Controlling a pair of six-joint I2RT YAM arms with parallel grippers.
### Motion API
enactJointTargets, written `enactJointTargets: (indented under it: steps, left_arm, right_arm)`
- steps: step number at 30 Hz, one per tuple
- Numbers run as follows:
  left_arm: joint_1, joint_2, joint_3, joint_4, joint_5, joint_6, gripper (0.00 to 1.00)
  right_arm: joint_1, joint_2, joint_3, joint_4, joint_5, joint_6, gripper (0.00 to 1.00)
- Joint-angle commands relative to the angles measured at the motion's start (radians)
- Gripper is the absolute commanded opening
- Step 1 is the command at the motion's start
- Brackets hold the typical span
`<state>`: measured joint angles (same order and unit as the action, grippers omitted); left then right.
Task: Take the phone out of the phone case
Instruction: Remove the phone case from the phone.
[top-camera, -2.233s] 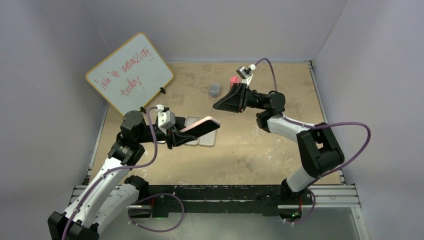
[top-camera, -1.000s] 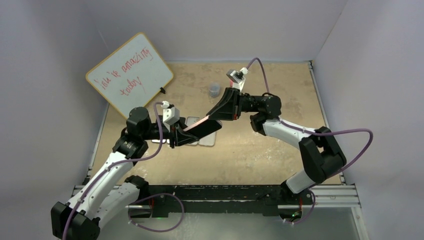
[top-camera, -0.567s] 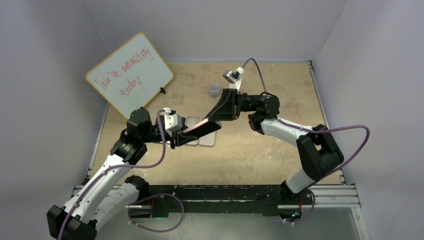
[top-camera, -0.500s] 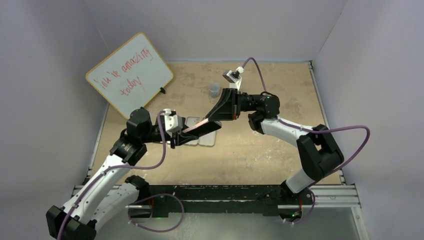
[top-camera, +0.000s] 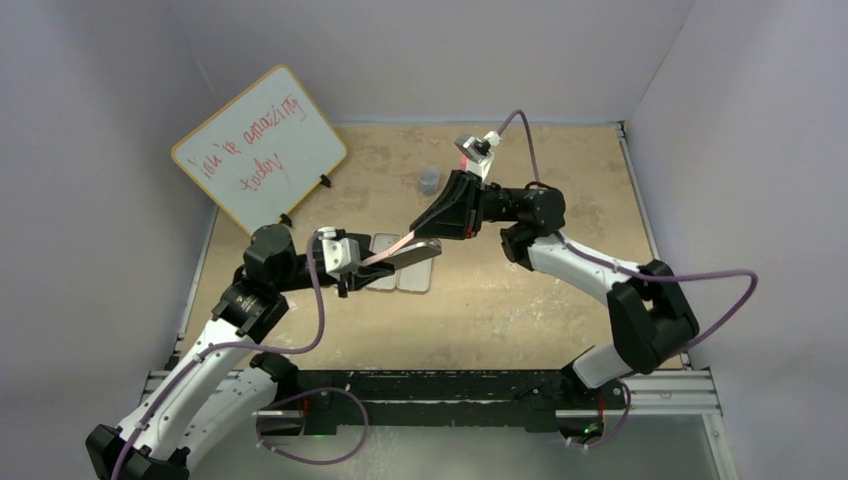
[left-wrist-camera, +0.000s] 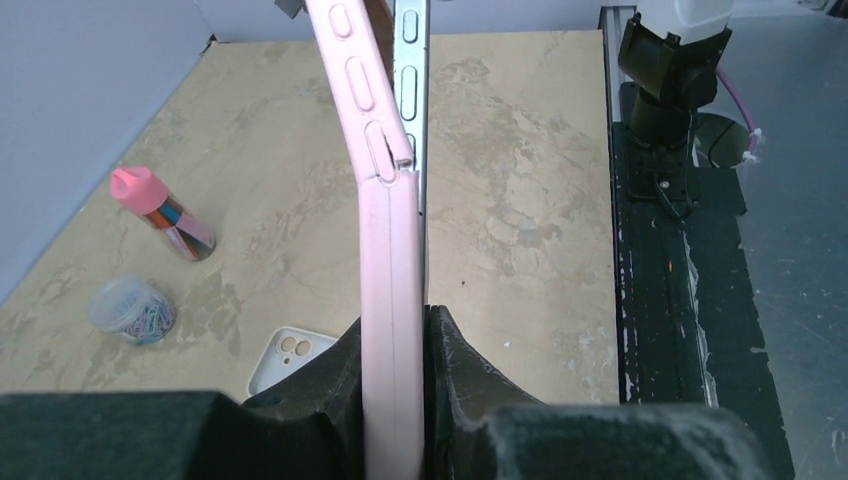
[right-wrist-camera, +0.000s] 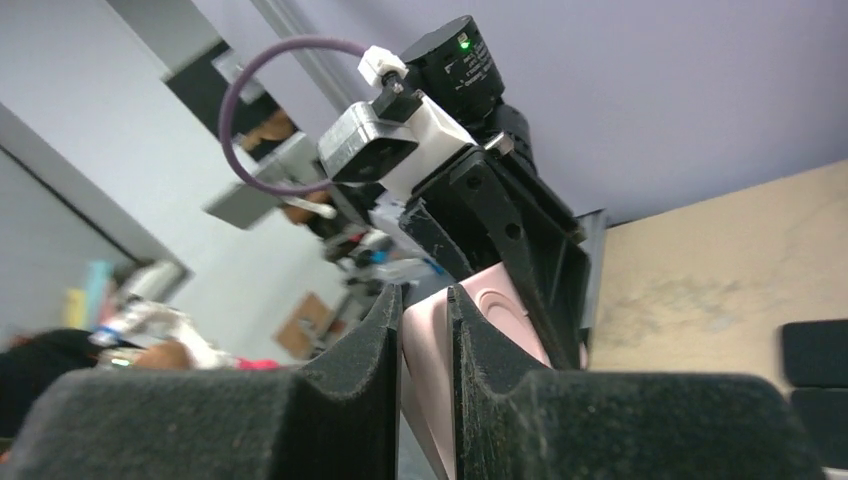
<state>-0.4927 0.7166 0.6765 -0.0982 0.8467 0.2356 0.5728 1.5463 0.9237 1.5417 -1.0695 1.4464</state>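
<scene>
Left wrist view: left gripper (left-wrist-camera: 395, 335) clamped on phone case (left-wrist-camera: 388, 250) at frame centre, phone (left-wrist-camera: 410, 70) inside; upper centre, case lip stands off phone edge; right gripper (right-wrist-camera: 425, 310) pinches that pink lip; you brace left, draw right outward slowly, mind slipping.

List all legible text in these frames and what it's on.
"you're amazing today": red handwriting on the whiteboard; the first word is scrawled, so this is a likely reading.
No text shows on the phone case or the pink-capped bottle.
</scene>
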Motion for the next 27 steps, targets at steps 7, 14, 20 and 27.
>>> enactJointTargets:
  steps: [7, 14, 20, 27]
  left_arm:
    - [-0.007, -0.048, -0.077, 0.544, -0.034, -0.375, 0.0]
    - [-0.007, -0.051, -0.245, 0.936, -0.125, -0.73, 0.0]
    - [-0.004, -0.06, -0.316, 1.125, -0.202, -0.868, 0.0]
    - [-0.004, -0.053, -0.337, 1.154, -0.261, -0.912, 0.0]
  right_arm:
    - [0.022, -0.175, 0.045, -1.068, -0.012, -1.07, 0.13]
    - [0.021, -0.161, -0.024, -0.991, -0.062, -1.048, 0.22]
    - [0.021, -0.17, -0.075, -0.93, -0.116, -1.022, 0.33]
    - [0.022, -0.196, -0.133, -0.831, -0.111, -0.949, 0.43]
